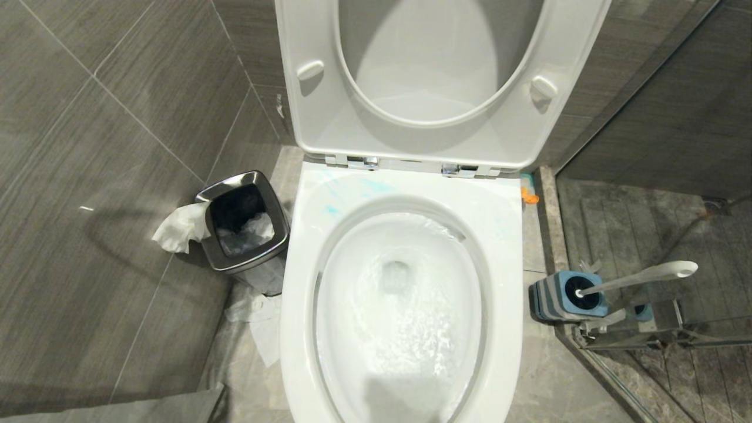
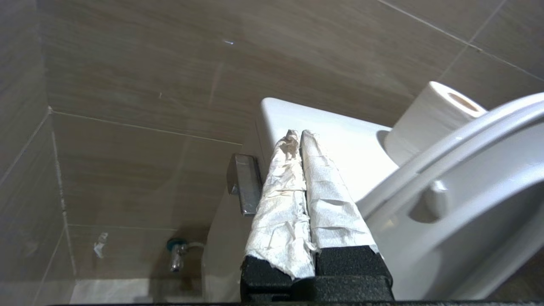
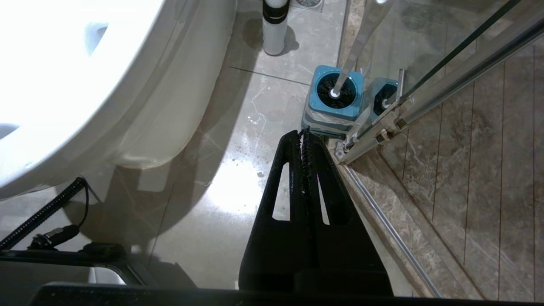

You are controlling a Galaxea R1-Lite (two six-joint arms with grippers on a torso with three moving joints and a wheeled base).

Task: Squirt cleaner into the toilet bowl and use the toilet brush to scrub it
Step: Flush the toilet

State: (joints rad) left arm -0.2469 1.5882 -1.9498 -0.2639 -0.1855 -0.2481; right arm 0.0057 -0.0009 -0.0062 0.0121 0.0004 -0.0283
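- You have the glossy white ceramic toilet bowl (image 1: 405, 294) ahead, seat and lid raised, water swirling inside. The small square steel bin (image 1: 244, 222) hems it on the left; a glass shower partition (image 3: 446, 76) closes the right.
- Your left gripper (image 2: 299, 136), fingers wrapped in white paper and pressed together with nothing between them, points at the white cistern (image 2: 335, 140), beside its chrome flush lever (image 2: 245, 182).
- Your right gripper (image 3: 304, 136) is clenched and empty, hanging low above the floor tiles.
- The white curved-handle toilet brush (image 1: 646, 275) stands in its blue-and-grey square holder (image 3: 333, 100), near the right gripper's tips but apart.
- The tall white cleaner bottle (image 3: 274, 25) stands on the floor beyond the holder.
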